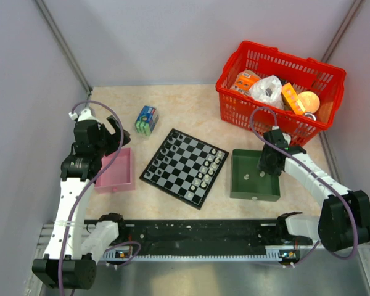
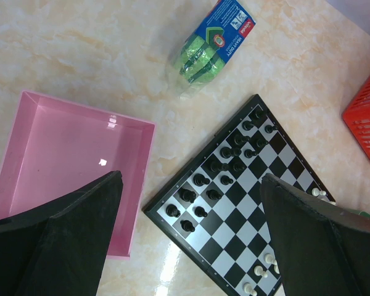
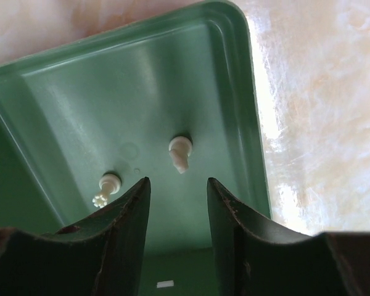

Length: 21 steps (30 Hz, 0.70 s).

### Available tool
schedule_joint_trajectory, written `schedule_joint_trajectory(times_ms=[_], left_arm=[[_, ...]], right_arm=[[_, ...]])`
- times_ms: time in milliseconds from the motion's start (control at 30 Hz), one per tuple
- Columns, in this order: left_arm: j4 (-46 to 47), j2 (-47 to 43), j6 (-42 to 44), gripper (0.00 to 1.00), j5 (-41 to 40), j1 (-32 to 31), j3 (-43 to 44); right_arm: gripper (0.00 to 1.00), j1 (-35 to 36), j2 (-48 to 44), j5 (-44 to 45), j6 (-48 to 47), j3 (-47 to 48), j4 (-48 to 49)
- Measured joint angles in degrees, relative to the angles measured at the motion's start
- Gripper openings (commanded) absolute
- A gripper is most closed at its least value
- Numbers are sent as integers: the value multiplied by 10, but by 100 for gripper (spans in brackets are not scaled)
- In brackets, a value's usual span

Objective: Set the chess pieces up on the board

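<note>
The board (image 1: 182, 168) lies mid-table, turned diagonally. Dark chess pieces (image 1: 166, 151) stand along its left side and pale ones (image 1: 211, 166) along its right. My left gripper (image 1: 114, 137) hangs wide open over the pink tray's edge. In the left wrist view the left gripper (image 2: 190, 179) frames the board (image 2: 246, 203) and its dark pieces (image 2: 200, 180). My right gripper (image 1: 266, 165) is down inside the green tray (image 1: 253, 197), jaws partly apart with nothing between them. The right gripper (image 3: 177, 182) sits just short of a standing white piece (image 3: 180, 153), and another white piece (image 3: 106, 188) lies to the left.
A red basket (image 1: 280, 89) of packaged items stands at the back right. The pink tray (image 1: 116, 169) sits left of the board. A green sponge pack (image 1: 147, 120) lies behind the board. The green tray's wall (image 3: 253, 92) rises close to the right finger.
</note>
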Motion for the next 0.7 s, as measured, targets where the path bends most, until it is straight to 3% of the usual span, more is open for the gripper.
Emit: schedule_joint_trajectory(times_ms=[700], left_arm=[[0, 4, 0, 99, 0, 0, 0]], right_arm=[[31, -1, 49, -18, -31, -16, 45]])
